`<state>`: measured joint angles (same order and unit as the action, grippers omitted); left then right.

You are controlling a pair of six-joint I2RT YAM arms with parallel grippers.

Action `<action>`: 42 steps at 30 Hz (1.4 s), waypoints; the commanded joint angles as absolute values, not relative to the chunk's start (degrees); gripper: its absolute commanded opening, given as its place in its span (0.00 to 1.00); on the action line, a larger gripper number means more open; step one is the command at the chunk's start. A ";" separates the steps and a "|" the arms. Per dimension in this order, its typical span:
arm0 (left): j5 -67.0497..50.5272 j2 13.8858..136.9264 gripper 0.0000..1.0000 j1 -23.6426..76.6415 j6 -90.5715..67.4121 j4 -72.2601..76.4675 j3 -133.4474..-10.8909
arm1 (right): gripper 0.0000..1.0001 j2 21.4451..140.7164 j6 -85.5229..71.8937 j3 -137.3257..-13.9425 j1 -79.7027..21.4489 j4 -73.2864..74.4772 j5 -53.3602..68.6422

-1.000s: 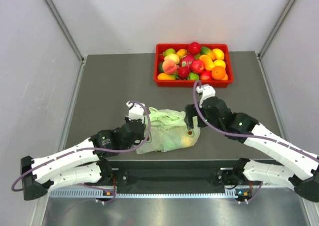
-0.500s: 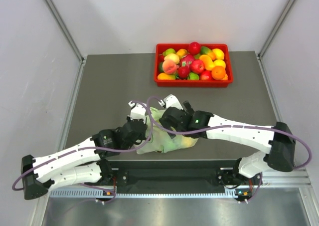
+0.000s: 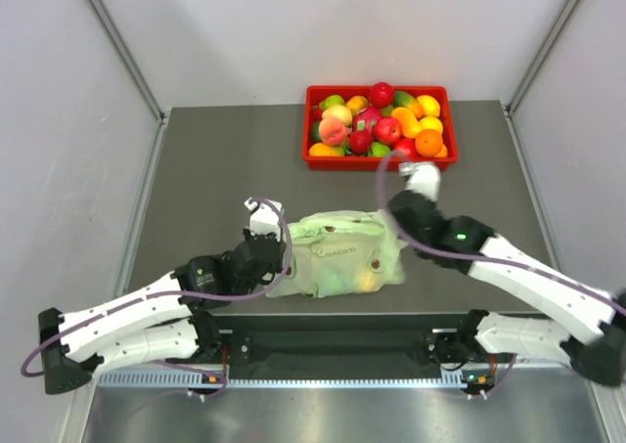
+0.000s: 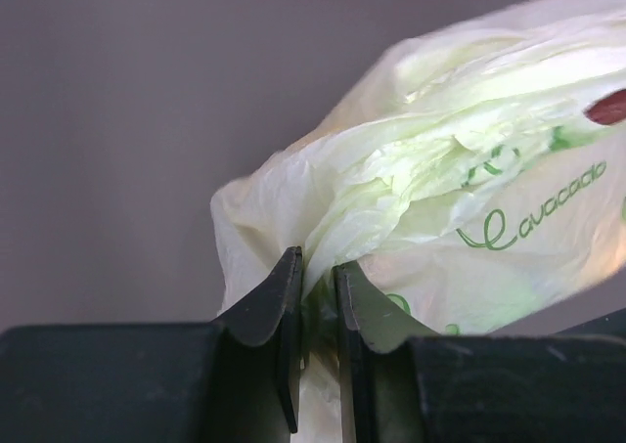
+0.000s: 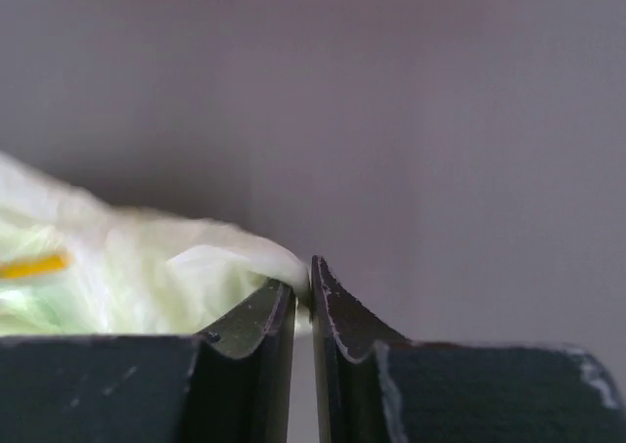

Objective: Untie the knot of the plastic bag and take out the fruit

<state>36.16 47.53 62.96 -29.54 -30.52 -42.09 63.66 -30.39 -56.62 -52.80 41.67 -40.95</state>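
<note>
**Both hands pinching the bag, one at each end**

The left hand [image 4: 315, 262] is clamped on a gathered fold at the left end of the plastic bag [image 3: 337, 257], and the right hand [image 5: 303, 272] is pressed together on a thin lip of film at the bag's right end. Between them the bag lies drawn out wide on the surface [image 3: 215, 169], with yellow fruit [image 3: 367, 279] showing through the film near the bag's near right corner. I can't pick out the knot from here; it may be buried in the folds at one of the grips. The red tray [image 3: 380, 162] stands beyond the bag's far right corner, well apart. To do this well, I'd pull gently and evenly outward. I'd also watch that the film neither tears nor slides out of the right hand's slight pinch, and re-grip nearer the tails if nothing loosens.
</note>
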 commanded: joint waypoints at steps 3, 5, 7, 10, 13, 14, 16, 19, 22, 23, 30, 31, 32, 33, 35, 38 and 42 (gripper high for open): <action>45.43 45.79 0.00 62.84 -32.87 -31.99 -41.57 | 0.11 47.66 -33.49 -50.02 -36.23 37.27 -29.02; 47.54 45.09 0.00 62.75 -33.75 -31.65 -41.66 | 0.12 46.24 -32.53 -49.31 -32.53 37.18 -24.71; 47.11 44.22 0.05 62.84 -32.53 -30.42 -41.75 | 0.14 45.97 -31.99 -49.22 -31.03 37.18 -20.42; 40.01 42.81 0.54 62.84 -26.57 -23.84 -41.31 | 0.17 46.41 -30.33 -49.04 -30.94 35.25 -14.53; 33.06 43.06 0.78 62.84 -23.13 -20.92 -42.71 | 0.20 46.23 -28.31 -48.43 -30.94 33.32 -10.04; 32.26 43.41 0.86 62.75 -22.51 -20.92 -43.32 | 0.27 46.14 -27.26 -48.43 -31.02 32.70 -9.15; 29.63 44.90 0.95 62.84 -21.02 -21.62 -45.95 | 0.36 46.14 -26.37 -48.69 -31.03 32.87 -7.91; 26.04 47.88 0.99 62.84 -17.77 -22.32 -50.34 | 0.48 46.49 -24.53 -49.22 -31.02 33.57 -6.69; 21.73 54.54 0.99 62.84 -12.75 -24.85 -56.22 | 0.55 46.85 -23.03 -49.75 -30.94 34.19 -5.36; 20.67 56.58 0.99 62.84 -11.70 -25.92 -58.08 | 0.56 47.02 -22.51 -50.01 -30.94 34.19 -5.10; 8.36 72.05 0.99 62.93 -4.84 -36.56 -70.48 | 0.63 47.11 -20.83 -50.36 -30.94 35.59 -4.75; 7.57 72.77 0.99 62.93 -4.31 -37.43 -70.75 | 0.64 46.94 -20.57 -50.27 -30.94 35.86 -4.92; 7.30 73.47 0.99 62.93 -4.05 -38.66 -70.93 | 0.64 46.76 -20.48 -50.27 -30.94 35.95 -5.10; 7.56 74.52 0.99 62.93 -3.61 -39.28 -71.01 | 0.65 46.67 -20.30 -50.19 -30.94 36.03 -5.27; 8.26 75.49 0.99 62.93 -3.34 -40.51 -71.19 | 0.66 46.58 -19.95 -50.01 -30.94 35.95 -5.45; 5.81 76.11 0.98 63.02 -2.55 -42.53 -71.19 | 0.67 46.67 -19.69 -49.92 -30.94 36.04 -5.80; 0.35 74.88 0.98 63.11 -0.80 -42.37 -70.14 | 0.67 47.11 -19.69 -49.92 -30.94 35.95 -6.07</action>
<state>5.02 76.55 62.94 -3.49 -41.47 -68.69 47.16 -20.53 -47.77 -31.38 36.49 -5.74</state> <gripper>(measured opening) 0.979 0.670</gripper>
